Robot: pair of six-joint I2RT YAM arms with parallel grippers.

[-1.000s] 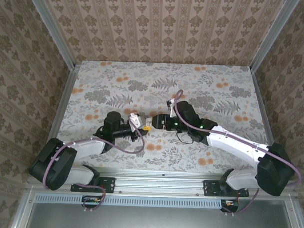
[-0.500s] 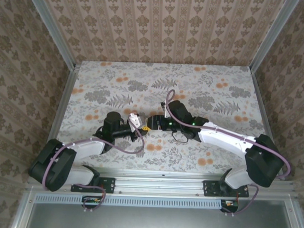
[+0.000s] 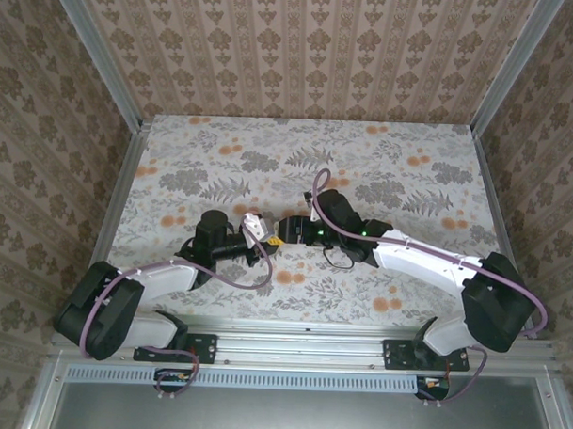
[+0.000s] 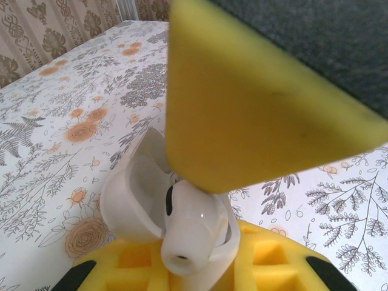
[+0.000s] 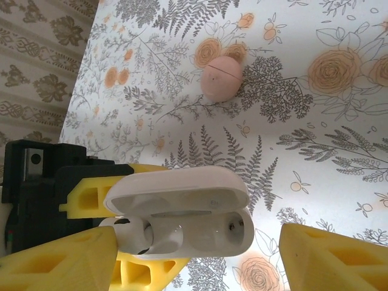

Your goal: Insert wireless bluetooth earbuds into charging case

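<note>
Two arms meet over the floral-patterned table (image 3: 392, 152), seen from above. The left gripper (image 3: 259, 234) is clamped tight on a small glossy white rounded plastic charging case (image 3: 253, 221). The right gripper (image 3: 283, 231) comes at the case from its right, close against it; its jaws are hard to read from up here.

Left wrist camera: the left gripper (image 4: 200, 270) pinches the charging case (image 4: 130, 206) low down between its yellow lattice fingers (image 4: 273, 260). The lid is swung open to the left. One whitish plastic earbud (image 4: 191, 227) sits in the case's near well. A yellow finger (image 4: 254, 103) of the right gripper hangs right over the earbud; touching or just clear, cannot tell.

Right wrist camera: the right gripper (image 5: 199, 242) has its jaws apart and grips nothing, with one yellow finger (image 5: 60, 260) left of the case and the other right of it. The charging case (image 5: 182, 194) is open, with the earbud (image 5: 134, 237) in its left well. A round pinkish-orange disc (image 5: 222, 79) lies on the table beyond the case, well apart.
</note>
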